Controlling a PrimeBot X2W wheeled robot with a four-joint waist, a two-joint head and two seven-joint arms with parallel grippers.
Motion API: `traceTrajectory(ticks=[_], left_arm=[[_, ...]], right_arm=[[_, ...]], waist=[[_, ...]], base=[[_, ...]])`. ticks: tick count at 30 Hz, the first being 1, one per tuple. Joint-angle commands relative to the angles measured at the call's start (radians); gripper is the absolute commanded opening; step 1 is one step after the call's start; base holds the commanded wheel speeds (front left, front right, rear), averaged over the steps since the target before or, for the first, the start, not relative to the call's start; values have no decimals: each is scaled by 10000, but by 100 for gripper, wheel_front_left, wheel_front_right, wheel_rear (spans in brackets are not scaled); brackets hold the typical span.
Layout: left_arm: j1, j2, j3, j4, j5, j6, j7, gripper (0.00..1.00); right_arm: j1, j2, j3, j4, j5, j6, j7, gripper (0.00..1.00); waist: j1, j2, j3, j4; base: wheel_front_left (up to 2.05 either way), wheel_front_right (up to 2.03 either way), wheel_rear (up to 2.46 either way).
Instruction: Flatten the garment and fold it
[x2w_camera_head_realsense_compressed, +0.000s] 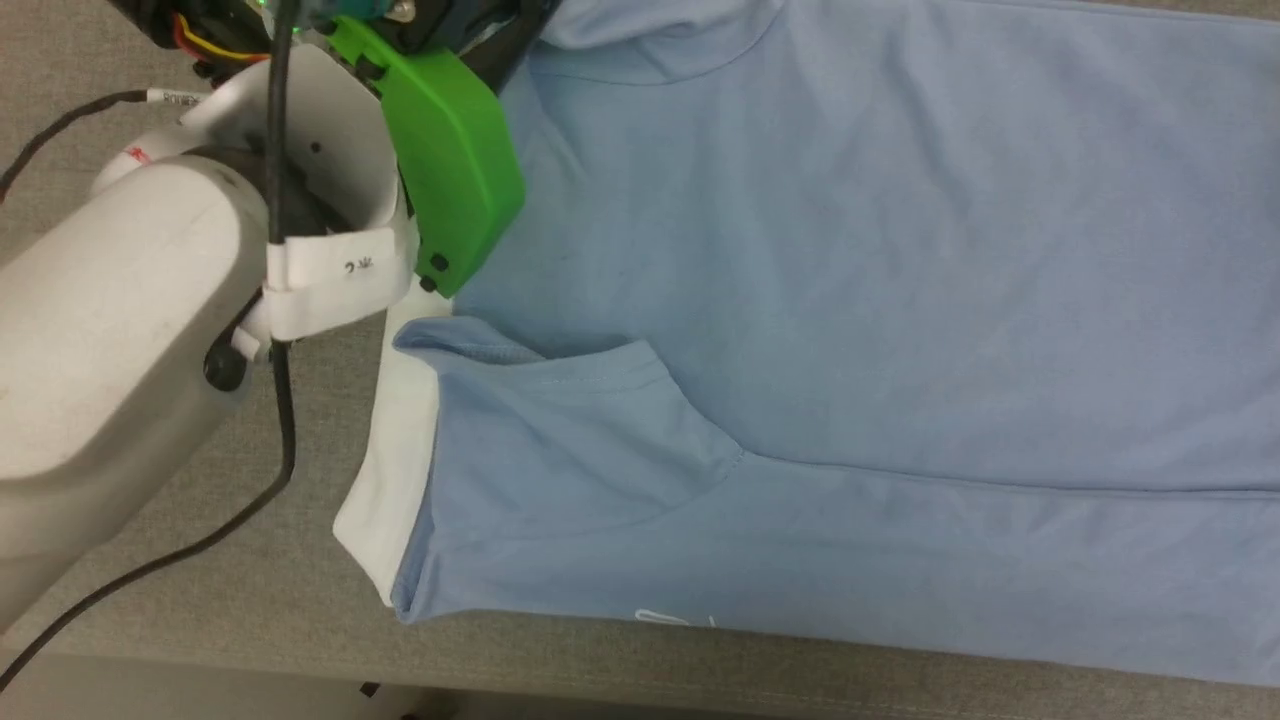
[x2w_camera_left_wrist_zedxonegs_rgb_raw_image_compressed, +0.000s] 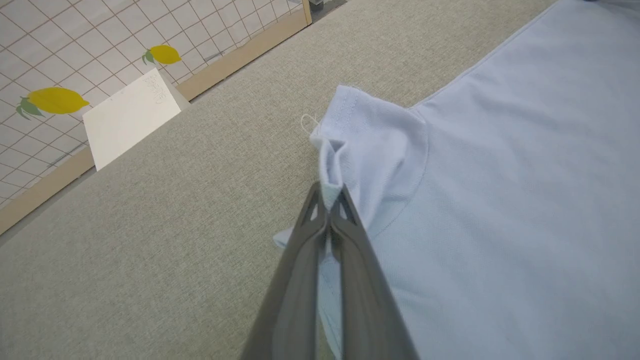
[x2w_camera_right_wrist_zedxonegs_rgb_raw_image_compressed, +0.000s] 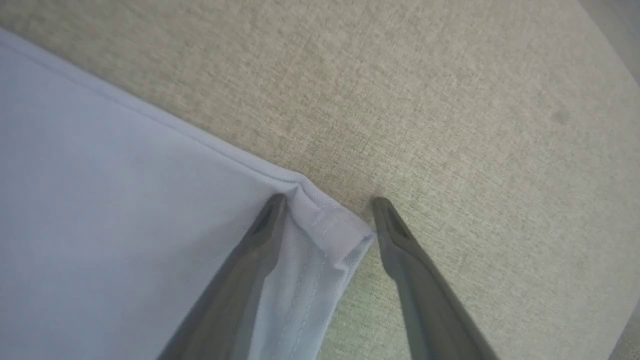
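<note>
Left gripper (x2w_camera_left_wrist_zedxonegs_rgb_raw_image_compressed: 330, 192): clamped on sleeve edge (x2w_camera_left_wrist_zedxonegs_rgb_raw_image_compressed: 332, 155) of garment (x2w_camera_head_realsense_compressed: 850, 250), fabric bunched just beyond tips. Right gripper (x2w_camera_right_wrist_zedxonegs_rgb_raw_image_compressed: 328, 200): jaws wide, hem corner (x2w_camera_right_wrist_zedxonegs_rgb_raw_image_compressed: 335, 230) between fingers, not pinched. Garment spreads away from both over grey table (x2w_camera_left_wrist_zedxonegs_rgb_raw_image_compressed: 150, 225).

Risk: if you pull left before right closes, corner slips out and shirt skews. Thin pinch on sleeve may slip; bunch could set crease.

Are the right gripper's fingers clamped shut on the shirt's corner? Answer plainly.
No: the right gripper stands open, its fingers apart on either side of the garment's hem corner.
</note>
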Motion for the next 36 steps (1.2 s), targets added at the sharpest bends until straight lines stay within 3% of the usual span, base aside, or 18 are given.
traceTrajectory(ticks=[1,17,26,36], left_arm=[[155,-51,-14,5,39,65,-109,0],[1045,-113,134,807,-284,485,-977,0],[2765,304,-19,418,-711,1196,-1328,0],[4992,1112,-473,-693,-1225,2180,-1258,0]], right_arm=[[409,328,507,395,87,-15,-1,0],[933,353,193,607,1138,-15,-2973,0],[3194,159,-559,407,1493,-15,-4337,0],[6311,389,-1675,-151,1294,-15,-4338,0]], waist=[[1,1,-5,12],[1,1,-2130,-448],[1,1,-3577,-349],[1,1,-4219,-135]], base=[[0,0,0],[0,0,0],[0,0,0],[0,0,0]])
